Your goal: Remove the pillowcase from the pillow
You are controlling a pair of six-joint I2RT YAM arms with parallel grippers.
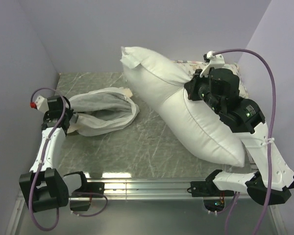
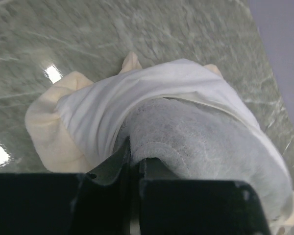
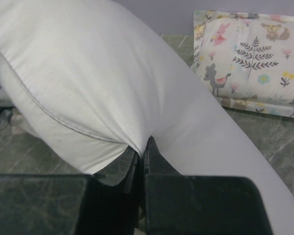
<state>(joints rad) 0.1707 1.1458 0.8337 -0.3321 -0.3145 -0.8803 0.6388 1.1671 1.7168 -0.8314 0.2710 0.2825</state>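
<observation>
Pillowcase lies free on the desk, left of the pillow; your left claw pinches its fabric, your right claw pinches the pillow's skin. Release carelessly and the pillow may slump back onto the pillowcase

Top view: soft, even light falling from above, no hard shadows — only faint shade lying under pillow. Pale glare strip shining on table at 6 o'clock. Left wrist view: two bright reflections glinting on table at 9 and 10 o'clock; stone texture smearing into blur toward 12 o'clock. Right wrist view: white fabric glowing near overexposure at 11 o'clock — dark fingers at 6 o'clock sitting underexposed, soft-focused.
</observation>
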